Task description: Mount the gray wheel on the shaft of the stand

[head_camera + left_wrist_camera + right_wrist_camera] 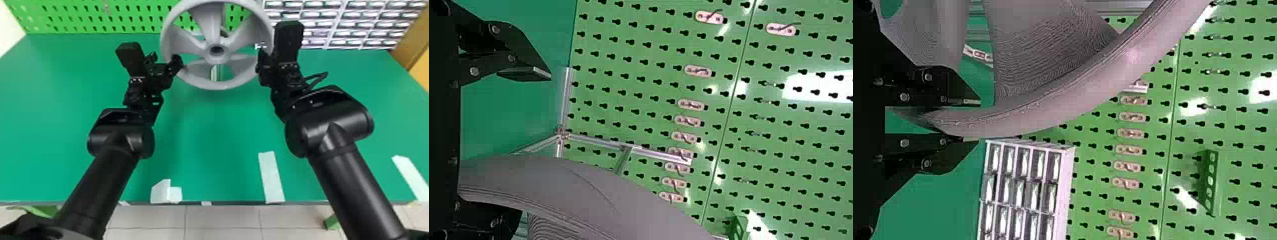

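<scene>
You've got the left black arm [111, 178] coming in from the bottom left, slanting up and inward across the green tabletop [48, 105], its wrist bent below the wheel's left side. Your left gripper [165, 60], with two flat black fingers, stands open at that side of the rim: in its wrist view one finger is well clear of the rim while the other is partly covered by the wheel, so there's no closed grip on it here. Behind, you have the green perforated pegboard [95, 16] rising at the table's back.

Right in the middle is your gray, broad-spoked wheel [223, 85], upright and raised over the table, its round hub [217, 59] turned toward the head camera. Behind it sits the silver metal-profile stand [656, 155], one pale piece peeking between the spokes. You can't tell from here whether the shaft is in the hub.

Over on the wheel's right side, your right gripper [264, 60] has its fingers closed around the rim, one on each face, with the wheel's edge pinched between them. Its black arm [354, 185] comes up from the bottom right, leaning inward, the bulky wrist joint angled toward the wheel. Past it at the back, you see a white rack of small clear-fronted drawers [327, 32]. On the front of the table are white tape strips [271, 177], the farthest right one set at a slant.
</scene>
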Available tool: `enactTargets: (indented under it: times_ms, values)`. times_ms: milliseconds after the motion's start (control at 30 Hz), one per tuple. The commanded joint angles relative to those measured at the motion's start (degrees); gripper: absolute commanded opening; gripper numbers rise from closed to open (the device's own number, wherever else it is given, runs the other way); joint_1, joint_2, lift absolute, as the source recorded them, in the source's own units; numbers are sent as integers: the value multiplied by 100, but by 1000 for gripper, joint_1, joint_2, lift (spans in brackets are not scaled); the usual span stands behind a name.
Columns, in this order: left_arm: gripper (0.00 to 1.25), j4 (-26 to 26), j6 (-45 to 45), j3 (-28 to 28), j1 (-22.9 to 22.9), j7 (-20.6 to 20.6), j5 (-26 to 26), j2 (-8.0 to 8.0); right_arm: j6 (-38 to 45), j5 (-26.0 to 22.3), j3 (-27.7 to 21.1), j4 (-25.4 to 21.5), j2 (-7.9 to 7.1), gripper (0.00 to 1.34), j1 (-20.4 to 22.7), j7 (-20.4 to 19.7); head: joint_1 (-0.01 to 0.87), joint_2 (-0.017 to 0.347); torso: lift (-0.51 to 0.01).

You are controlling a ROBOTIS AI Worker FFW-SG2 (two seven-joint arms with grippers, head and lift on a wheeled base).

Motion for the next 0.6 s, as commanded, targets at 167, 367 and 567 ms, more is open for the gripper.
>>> enactTargets:
  times_ms: [167,367,567]
  values:
    - [677,76,-6,38,-80,98,-61,-6,6,12,7,98,7,124,-54,-594,865,52,-101]
    - [677,207,-32,38,-151,98,-52,-6,59,12,-11,133,16,124,-72,-603,865,52,-101]
    - [677,392,-173,64,-221,90,-52,3,32,30,-37,248,16,124,-116,-603,865,52,-101]
